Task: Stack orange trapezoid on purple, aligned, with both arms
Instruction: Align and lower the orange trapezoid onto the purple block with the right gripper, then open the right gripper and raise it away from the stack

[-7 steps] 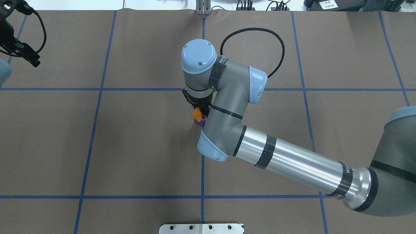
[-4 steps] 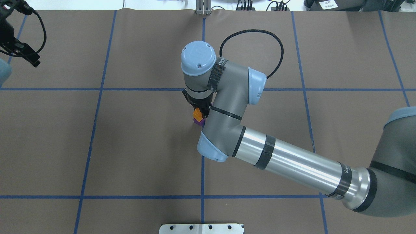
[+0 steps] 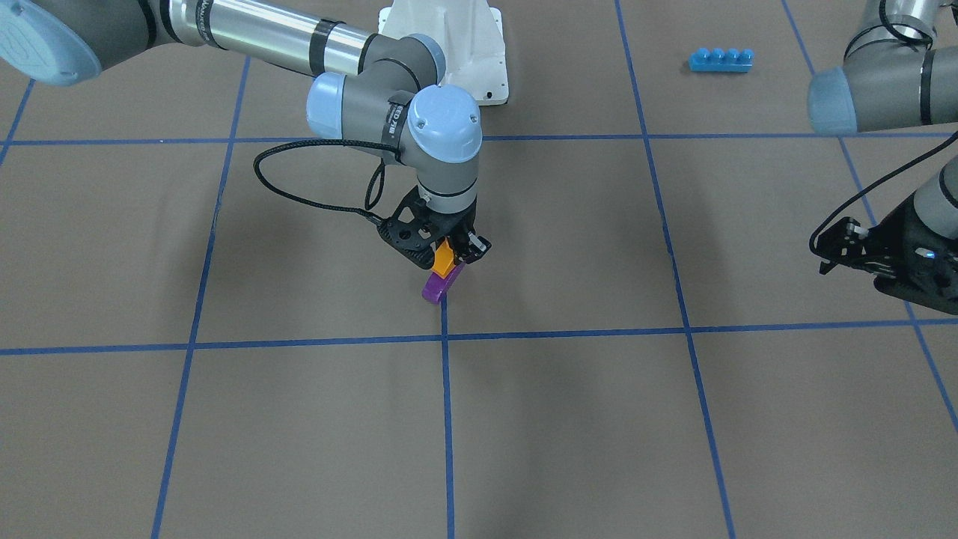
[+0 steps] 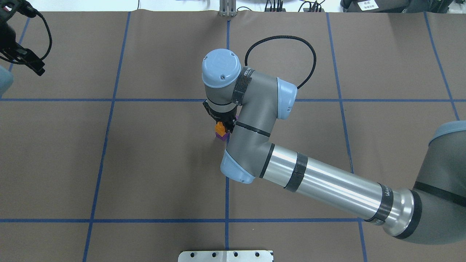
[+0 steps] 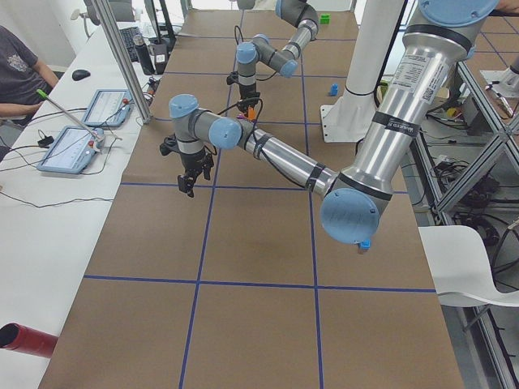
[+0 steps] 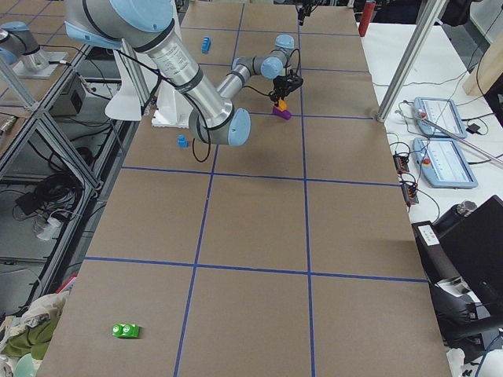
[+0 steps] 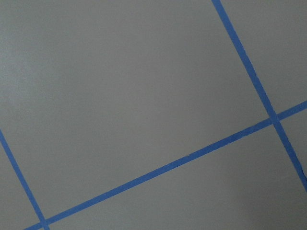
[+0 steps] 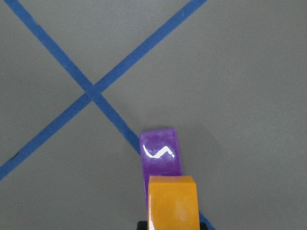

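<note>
My right gripper (image 3: 453, 257) is shut on the orange trapezoid (image 3: 443, 259) and holds it right over the purple brick (image 3: 439, 286), which lies on the brown mat by a blue tape crossing. In the right wrist view the orange trapezoid (image 8: 172, 201) covers the near end of the purple brick (image 8: 160, 152); I cannot tell whether they touch. From overhead the orange trapezoid (image 4: 219, 128) sits above the purple brick (image 4: 221, 136), with the wrist hiding much of both. My left gripper (image 3: 827, 253) hangs open and empty far off at the table's side, and also shows in the overhead view (image 4: 34, 66).
A long blue four-stud brick (image 3: 720, 60) lies near the robot's white base (image 3: 456, 45). A small blue brick (image 6: 182, 141) and a green brick (image 6: 126, 331) lie far from the stack. A metal plate (image 4: 225, 255) sits at the near table edge.
My right gripper has sunk slightly with the orange trapezoid, closer onto the purple brick. The left arm has not moved.
</note>
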`<state>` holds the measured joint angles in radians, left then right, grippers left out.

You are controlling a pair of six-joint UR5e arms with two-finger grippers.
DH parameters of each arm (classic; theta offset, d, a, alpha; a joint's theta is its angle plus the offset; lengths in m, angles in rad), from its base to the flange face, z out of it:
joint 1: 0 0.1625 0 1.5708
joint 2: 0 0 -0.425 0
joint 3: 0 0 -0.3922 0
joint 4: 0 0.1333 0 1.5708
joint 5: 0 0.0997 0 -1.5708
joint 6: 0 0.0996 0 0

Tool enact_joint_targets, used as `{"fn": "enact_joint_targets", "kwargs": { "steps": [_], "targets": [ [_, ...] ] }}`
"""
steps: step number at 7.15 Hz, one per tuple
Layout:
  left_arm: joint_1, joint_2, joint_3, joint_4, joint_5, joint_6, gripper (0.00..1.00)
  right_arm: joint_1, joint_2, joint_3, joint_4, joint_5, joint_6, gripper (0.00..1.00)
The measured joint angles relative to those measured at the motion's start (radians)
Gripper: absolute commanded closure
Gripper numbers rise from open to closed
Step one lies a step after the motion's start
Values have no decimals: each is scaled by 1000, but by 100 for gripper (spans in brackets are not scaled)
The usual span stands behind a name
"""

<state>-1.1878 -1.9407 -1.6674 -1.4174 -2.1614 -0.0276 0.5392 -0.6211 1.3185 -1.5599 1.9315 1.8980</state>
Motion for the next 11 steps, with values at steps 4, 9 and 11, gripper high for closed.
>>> {"fn": "enact_joint_targets", "kwargs": {
  "steps": [4, 9, 11],
  "targets": [
    [1, -1, 1, 0, 0, -6, 0, -9, 2, -15, 10, -23, 0, 70],
    [1, -1, -3, 0, 0, -6, 0, 1, 2, 3, 45, -15, -3, 0],
    [-1, -2, -2, 0, 0, 1, 0, 34, 2, 71, 1, -3, -4, 0]
  ]
}}
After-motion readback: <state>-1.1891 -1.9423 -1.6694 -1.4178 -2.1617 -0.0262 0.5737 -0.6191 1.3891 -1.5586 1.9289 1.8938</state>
